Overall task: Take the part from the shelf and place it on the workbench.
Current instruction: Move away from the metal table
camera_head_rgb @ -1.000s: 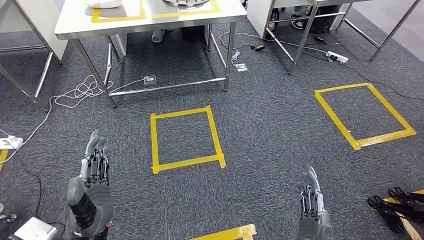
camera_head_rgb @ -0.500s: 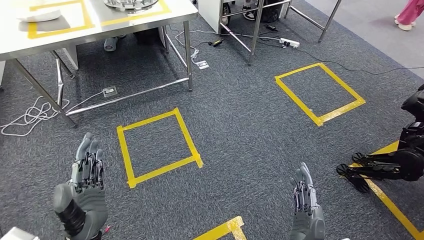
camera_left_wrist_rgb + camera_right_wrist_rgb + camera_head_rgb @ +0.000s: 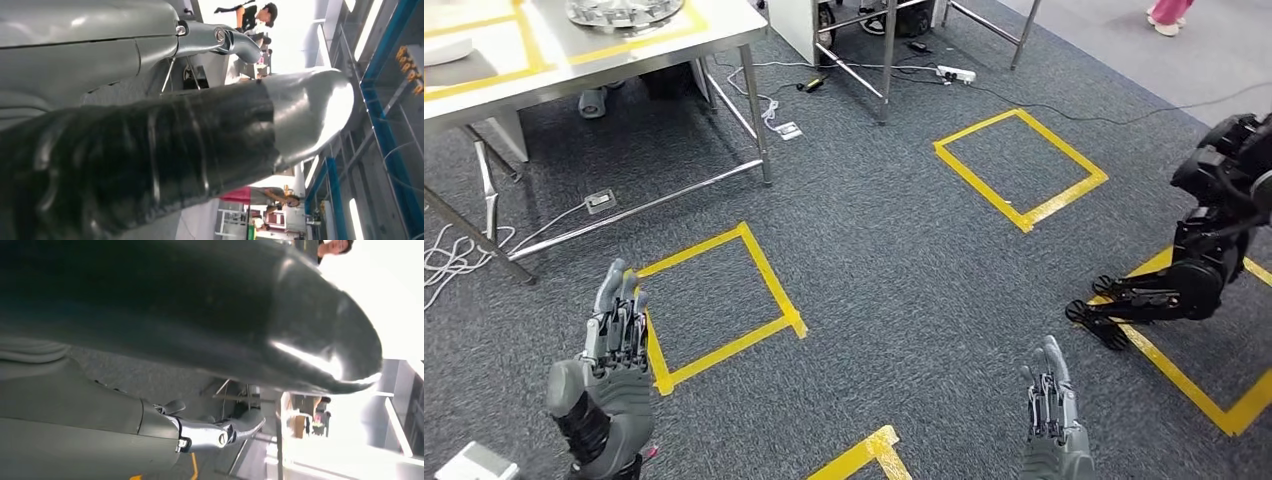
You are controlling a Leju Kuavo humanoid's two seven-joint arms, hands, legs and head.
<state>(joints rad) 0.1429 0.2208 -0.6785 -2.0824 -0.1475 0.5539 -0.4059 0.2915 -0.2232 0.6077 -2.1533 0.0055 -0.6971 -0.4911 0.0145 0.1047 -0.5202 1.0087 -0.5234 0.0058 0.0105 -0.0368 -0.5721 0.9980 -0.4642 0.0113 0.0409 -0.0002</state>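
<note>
- On the steel workbench (image 3: 624, 55) at the far left we see a round metal part (image 3: 619, 10), cut off by the frame's upper edge; whether it is the task's part we cannot tell. It sits inside a yellow tape outline on the tabletop, well apart from both of our hands.
- A white object (image 3: 444, 50) lies further left on the same bench, in another taped outline.
- Our left hand (image 3: 609, 365) is raised low on the left, fingers straight and slightly apart, grasping nothing; it hangs over the corner of a yellow tape square (image 3: 714, 305) on the grey carpet (image 3: 894, 260).
- Our right hand (image 3: 1054, 415) is raised low on the right, fingers extended, released and empty, over bare carpet.
- In the wrist views we see our thick thumbs close up, with nothing between them and the fingers.
- A second tape square (image 3: 1021, 167) lies farther off to the right.
- A black legged robot (image 3: 1204, 250) crouches on yellow tape lines at the right edge.
- White cables (image 3: 449, 255) and a power strip (image 3: 954, 73) lie on the floor around the table legs.
- A person's pink-clad feet (image 3: 1169, 18) show at the far right.
</note>
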